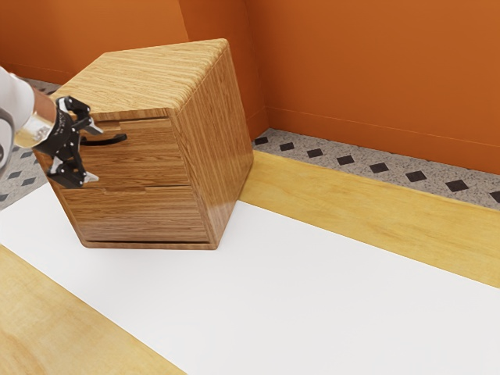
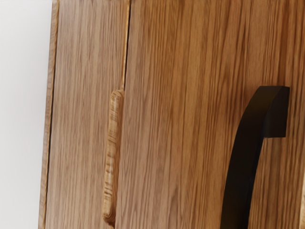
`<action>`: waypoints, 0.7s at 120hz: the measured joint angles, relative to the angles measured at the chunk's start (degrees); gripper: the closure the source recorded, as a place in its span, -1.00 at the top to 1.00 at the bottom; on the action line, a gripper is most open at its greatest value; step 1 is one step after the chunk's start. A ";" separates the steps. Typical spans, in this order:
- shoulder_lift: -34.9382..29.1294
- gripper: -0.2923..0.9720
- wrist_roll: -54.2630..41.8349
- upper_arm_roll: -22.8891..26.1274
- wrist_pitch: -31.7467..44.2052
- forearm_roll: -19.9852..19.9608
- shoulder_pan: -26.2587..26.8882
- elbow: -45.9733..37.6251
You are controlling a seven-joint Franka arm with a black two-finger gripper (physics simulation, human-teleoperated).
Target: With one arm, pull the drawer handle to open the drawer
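Fingers spread wide and holding nothing, the gripper [image 1: 94, 152] hovers at the black handle [image 1: 109, 141] on the cabinet's [image 1: 215, 117] upper drawer [image 1: 152, 156]. The handle runs level across the drawer front, bowing outward.

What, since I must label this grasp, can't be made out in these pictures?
- Exterior view: the handle's arm-side end, hidden behind the end effector.
- Exterior view: most of the arm, cut off by the view's left edge.
- Wrist view: one end of the handle, cut off by the picture's edge.
- Both views: whether the top drawer is out; gap too small.
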State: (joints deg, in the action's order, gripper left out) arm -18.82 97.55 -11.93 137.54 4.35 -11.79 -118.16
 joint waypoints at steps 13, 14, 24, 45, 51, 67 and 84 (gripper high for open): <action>0.37 0.54 0.46 -0.24 0.36 -0.02 -0.08 -0.38; 0.44 0.54 0.49 -0.25 0.38 -0.02 -0.10 -0.39; 1.23 0.54 0.79 -0.28 0.55 -0.03 -0.12 -0.36; 1.48 0.53 1.32 -0.28 0.89 -0.07 -0.14 -1.00; 0.74 0.53 1.46 -0.27 1.14 -0.15 -0.06 -1.97; -2.71 0.53 1.76 -0.14 1.58 -0.15 0.06 -5.00; -5.73 0.53 1.99 -0.15 1.81 0.14 -0.19 -8.23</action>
State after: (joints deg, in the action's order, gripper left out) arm -24.55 99.55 -12.09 139.35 4.48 -11.98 -126.39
